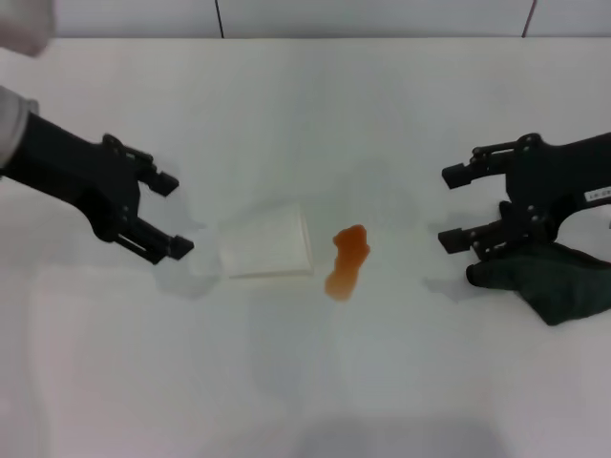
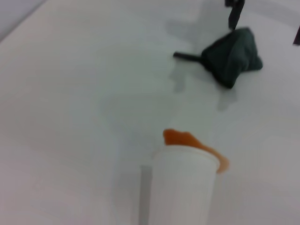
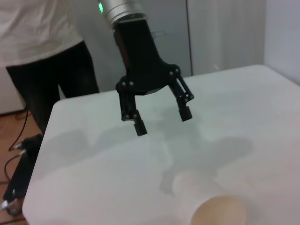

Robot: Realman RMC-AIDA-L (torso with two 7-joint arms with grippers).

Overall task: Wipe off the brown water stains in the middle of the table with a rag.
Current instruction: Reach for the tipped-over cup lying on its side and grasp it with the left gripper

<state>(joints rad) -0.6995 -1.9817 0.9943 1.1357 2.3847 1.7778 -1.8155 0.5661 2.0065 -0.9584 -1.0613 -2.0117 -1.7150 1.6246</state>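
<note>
The brown water stains (image 1: 346,260) form one orange-brown blotch in the middle of the white table (image 1: 315,382); the left wrist view shows the blotch (image 2: 177,137) just behind the cup. The dark green rag (image 1: 552,283) lies crumpled at the right, also seen in the left wrist view (image 2: 233,58). My right gripper (image 1: 449,208) is open, right beside the rag on its inner side, with nothing between its fingers. My left gripper (image 1: 179,215) is open at the left, close to the cup, and shows in the right wrist view (image 3: 161,121).
A white paper cup (image 1: 265,244) lies on its side just left of the blotch, its cream inside facing the right wrist camera (image 3: 219,213). A person (image 3: 42,51) stands beyond the table's far end. The table's back edge (image 1: 315,38) runs along the top.
</note>
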